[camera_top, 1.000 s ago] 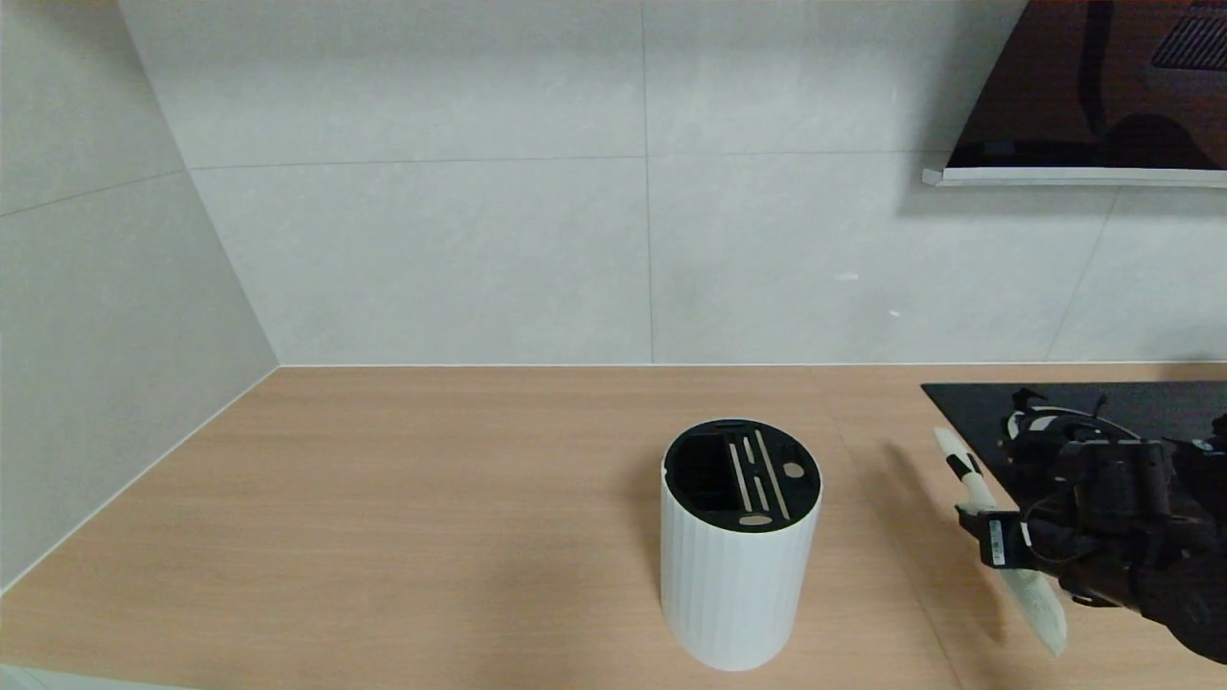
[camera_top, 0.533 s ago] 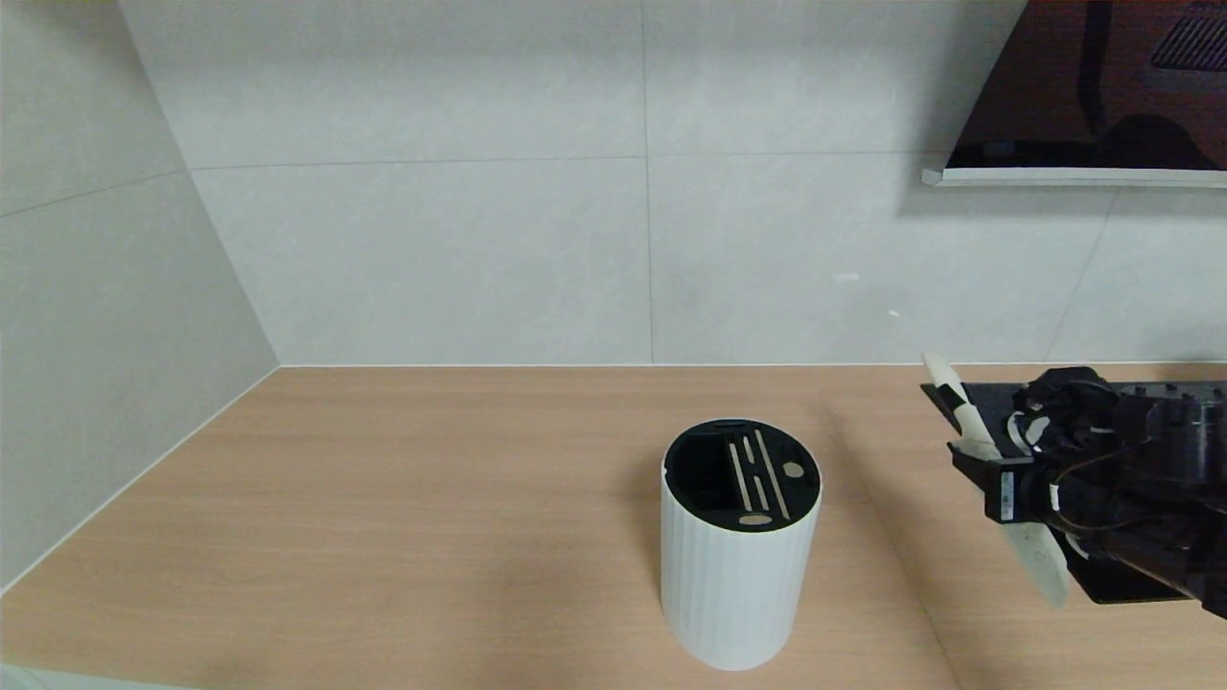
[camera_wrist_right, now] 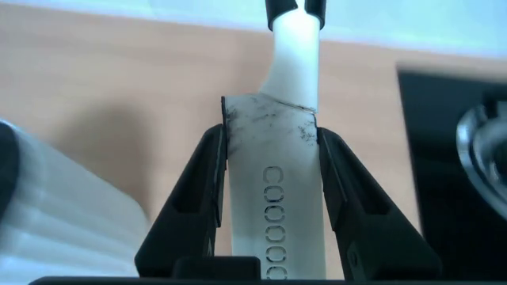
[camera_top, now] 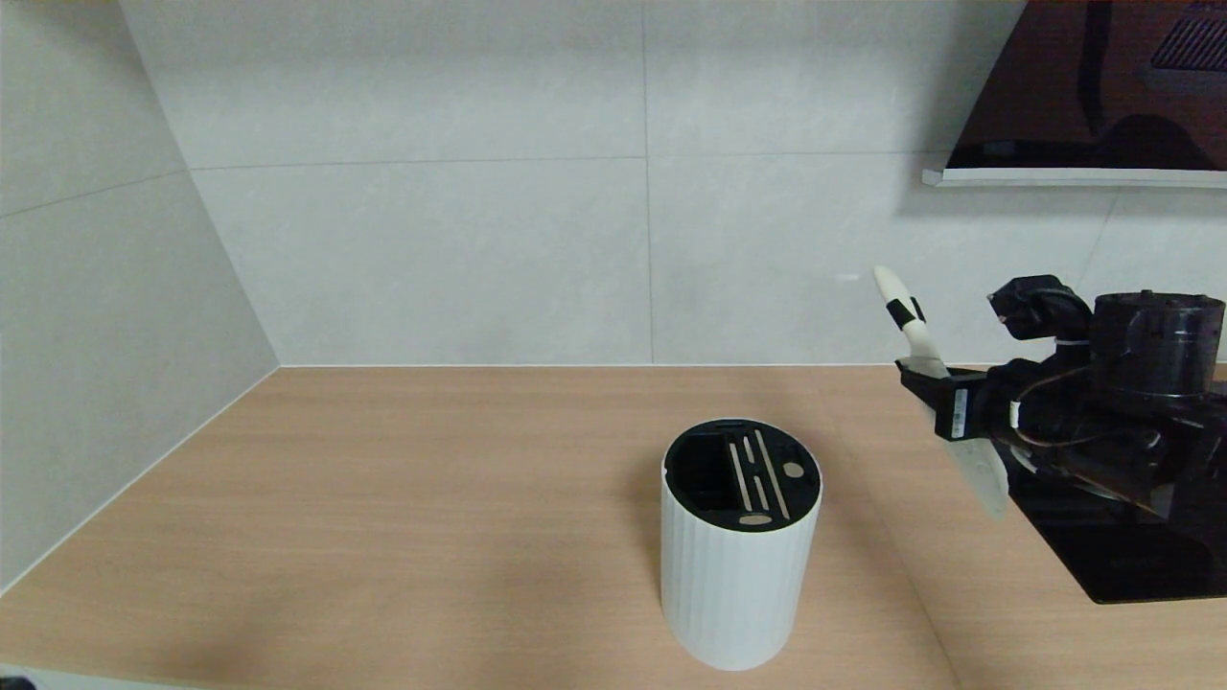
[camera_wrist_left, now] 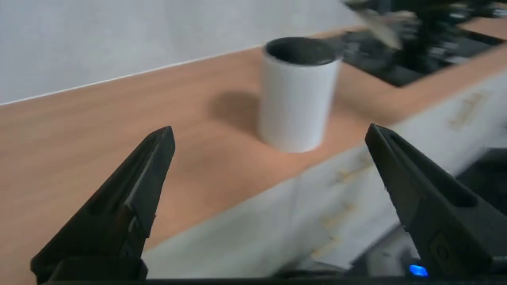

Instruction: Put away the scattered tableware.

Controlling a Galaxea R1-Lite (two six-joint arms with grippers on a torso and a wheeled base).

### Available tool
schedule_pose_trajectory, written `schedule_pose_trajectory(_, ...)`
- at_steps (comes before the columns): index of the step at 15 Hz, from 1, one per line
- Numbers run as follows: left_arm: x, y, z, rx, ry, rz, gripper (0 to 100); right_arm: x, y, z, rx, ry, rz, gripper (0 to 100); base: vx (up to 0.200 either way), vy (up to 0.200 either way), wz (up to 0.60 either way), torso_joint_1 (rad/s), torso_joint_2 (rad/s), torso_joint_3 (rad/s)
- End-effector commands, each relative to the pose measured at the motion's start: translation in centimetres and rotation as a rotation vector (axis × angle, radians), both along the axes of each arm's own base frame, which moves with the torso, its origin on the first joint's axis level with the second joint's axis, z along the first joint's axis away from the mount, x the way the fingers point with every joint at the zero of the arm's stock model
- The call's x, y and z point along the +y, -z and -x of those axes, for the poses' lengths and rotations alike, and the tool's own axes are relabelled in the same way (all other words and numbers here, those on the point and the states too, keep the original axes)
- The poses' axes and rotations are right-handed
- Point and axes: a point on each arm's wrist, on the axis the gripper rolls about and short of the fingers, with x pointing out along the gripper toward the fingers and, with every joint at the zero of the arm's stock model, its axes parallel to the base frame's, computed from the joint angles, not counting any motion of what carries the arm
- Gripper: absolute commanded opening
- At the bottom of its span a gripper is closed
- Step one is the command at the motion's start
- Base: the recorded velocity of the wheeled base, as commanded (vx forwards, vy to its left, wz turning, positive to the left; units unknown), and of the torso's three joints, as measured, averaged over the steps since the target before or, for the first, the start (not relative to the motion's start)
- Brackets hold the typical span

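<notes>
Your right gripper (camera_top: 944, 407) had its two fingers (camera_wrist_right: 198, 198) closed hard across the flat of a white knife (camera_top: 980, 470), one pad on each long edge of the blade, just below where the blade meets the handle. From that grip the handle, ringed by a dark band, rose up and away toward the tiled wall (camera_top: 479, 240). The pale blade ran down the other way, slanting toward you, with its tip hanging in the air clear of any surface. The knife sat tilted, neither upright nor level.

Below the fingers and to their right lay the black cooktop (camera_top: 1122, 565), and the blade tip hung over the wooden counter to its left. To the left of the fingers and lower down, apart from them, the white ribbed holder (camera_top: 738, 585) stood upright on the wooden counter (camera_top: 431, 498). Its black top showed one wide opening and several narrow slots, and nothing stood in them. High above and behind your right gripper hung the dark range hood (camera_top: 1102, 86).

Your left gripper (camera_wrist_left: 269, 138) had its fingers spread wide with nothing between them. It was held off the front edge of the counter. Beyond its tips stood the holder, and farther past that the arm carrying the knife.
</notes>
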Motion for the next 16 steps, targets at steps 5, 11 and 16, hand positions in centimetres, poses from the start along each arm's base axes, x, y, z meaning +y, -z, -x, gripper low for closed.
schedule_pose_trajectory(5,-2.7,-5.4,-14.8,0.219,0.223,-0.003,100,5.4,-3.4,0.6,-0.101,-0.170,-0.040,0,0.000,0.000,0.00,0.000,0.00,0.000)
schedule_pose_trajectory(11,-5.5,-3.9,-19.2,0.308,0.293,0.239,100,8.7,-4.8,4.4,-0.129,-0.268,-0.092,0,0.000,0.000,0.00,0.000,0.00,0.000)
schedule_pose_trajectory(16,-7.9,-2.8,-21.3,0.434,0.361,0.451,100,11.2,-5.7,7.3,-0.121,-0.390,-0.189,0,0.000,0.000,0.00,0.000,0.00,0.000)
